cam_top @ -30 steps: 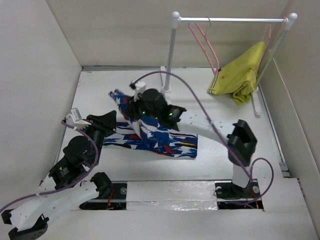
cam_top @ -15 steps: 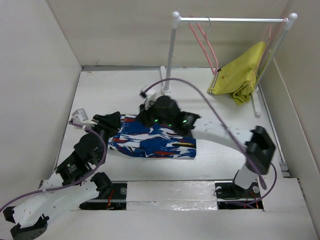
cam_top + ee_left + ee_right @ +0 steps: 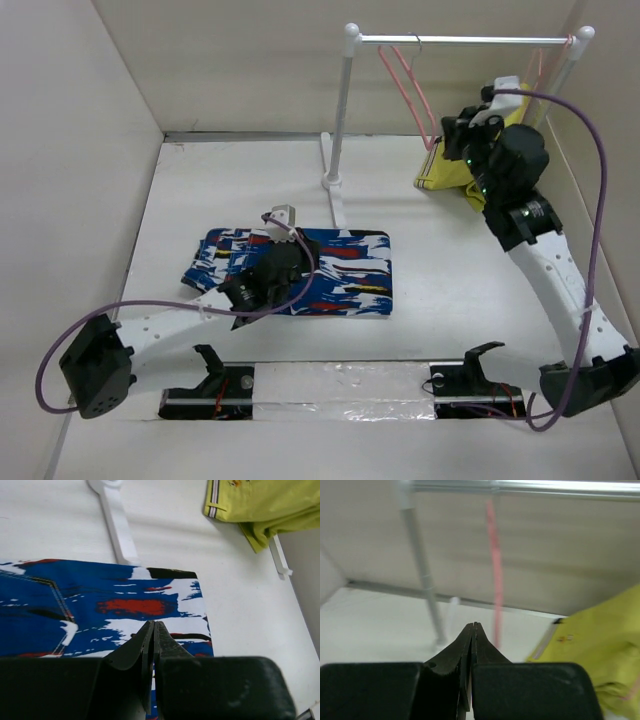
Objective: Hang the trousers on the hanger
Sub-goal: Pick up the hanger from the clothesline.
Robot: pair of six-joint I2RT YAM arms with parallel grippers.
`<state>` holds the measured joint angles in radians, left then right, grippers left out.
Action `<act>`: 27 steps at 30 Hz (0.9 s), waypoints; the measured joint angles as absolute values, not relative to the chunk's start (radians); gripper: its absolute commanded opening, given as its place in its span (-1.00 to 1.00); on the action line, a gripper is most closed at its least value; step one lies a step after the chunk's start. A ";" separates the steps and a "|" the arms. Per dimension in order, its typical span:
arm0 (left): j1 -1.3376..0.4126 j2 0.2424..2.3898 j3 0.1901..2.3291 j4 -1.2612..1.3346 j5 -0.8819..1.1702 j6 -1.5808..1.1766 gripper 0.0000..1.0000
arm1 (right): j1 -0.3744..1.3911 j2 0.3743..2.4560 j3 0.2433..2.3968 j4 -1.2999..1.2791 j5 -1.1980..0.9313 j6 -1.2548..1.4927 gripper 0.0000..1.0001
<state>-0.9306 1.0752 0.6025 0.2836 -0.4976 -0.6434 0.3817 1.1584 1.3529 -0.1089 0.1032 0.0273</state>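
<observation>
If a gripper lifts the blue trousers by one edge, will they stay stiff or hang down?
The trousers lie flat and thin, in folded layers, so they will probably droop and unfold when lifted. Being so thin, they are probably light. Pushed, the cloth would likely bunch rather than slide whole.

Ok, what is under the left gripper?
The trousers, spread on the table. The shut left gripper and its arm cover part of them in the top view, so contact with the fabric cannot be seen.

Trousers (image 3: pixel 125 605) cut off at frame's edge, hanger (image 3: pixel 493 555) a blur
Fingers of the left gripper (image 3: pixel 153 625) cover the trousers' near edge; beyond the fingertips of the right gripper (image 3: pixel 473 625), the hanger smears pink.
</observation>
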 measured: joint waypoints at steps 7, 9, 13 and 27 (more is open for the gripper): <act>-0.936 1.231 0.611 0.437 -0.405 -0.570 -1.00 | 0.080 1.320 1.448 -0.165 -0.020 -0.002 0.24; -0.936 1.247 0.611 0.454 -0.389 -0.548 -1.00 | 0.064 1.368 1.470 -0.177 -0.087 -0.008 0.24; -0.936 1.248 0.611 0.495 -0.372 -0.519 -1.00 | 0.067 1.438 1.517 -0.202 -0.221 -0.025 0.22; -0.936 1.247 0.611 0.529 -0.352 -0.503 -1.00 | 0.136 1.345 1.452 -0.124 -0.260 0.014 -0.13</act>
<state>-0.9360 1.2472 0.6113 0.5285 -0.3519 -0.5026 0.1356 1.3449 1.4517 -0.1242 -0.2600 0.0139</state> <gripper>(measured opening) 0.003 0.417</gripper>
